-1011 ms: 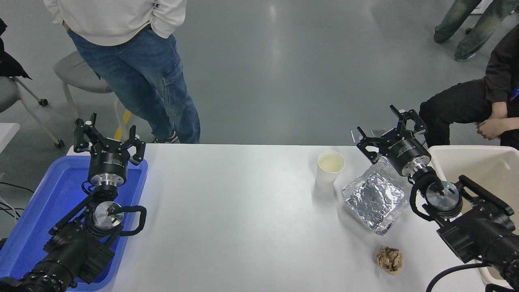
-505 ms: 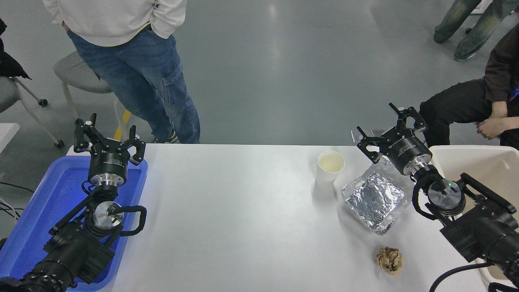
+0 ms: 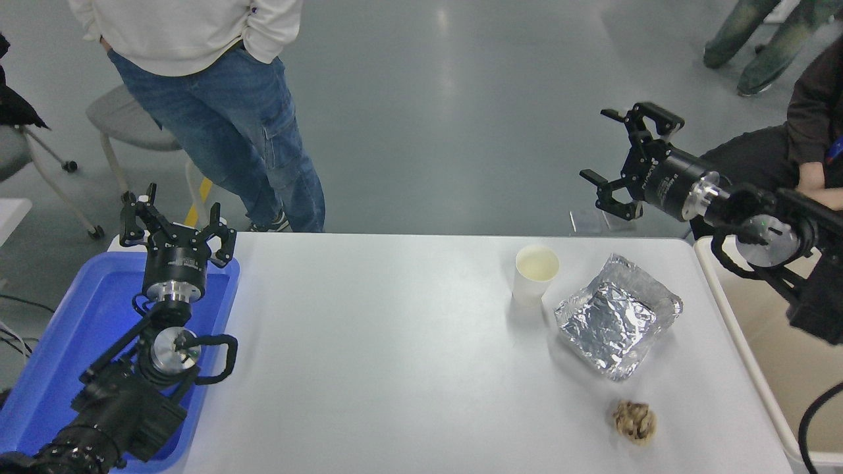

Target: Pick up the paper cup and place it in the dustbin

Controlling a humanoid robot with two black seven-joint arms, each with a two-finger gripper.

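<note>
Paper cup point(image 3: 536, 272) stands upright on the white tabletop point(image 3: 395, 342), near the far edge and right of the middle, its cream inside showing, and nothing touches it. Just to its right I see a crumpled silver foil sheet point(image 3: 616, 319) lying flat, close to the cup, though I cannot tell whether they touch. Nearer to me, toward the front right of the tabletop, sits a small brown wrinkly ball point(image 3: 635, 421), well apart from the cup.

My right end effector point(image 3: 622, 161) is raised beyond the tabletop's far edge, above and to the right of the cup, and points toward the left. Its fingers are spread wide and hold nothing. The arm behind it crosses over the beige dustbin point(image 3: 737, 342), which stands against the tabletop's right side; I see only part of its rim and inner wall.

My left end effector point(image 3: 174, 224) is parked at the lower left over a blue plastic tray point(image 3: 59, 342), fingers spread apart and empty.

On the far side a person in jeans and a pale top point(image 3: 217, 99) stands at the upper left, and a seated person in dark clothes point(image 3: 803, 118) is at the upper right edge.
</note>
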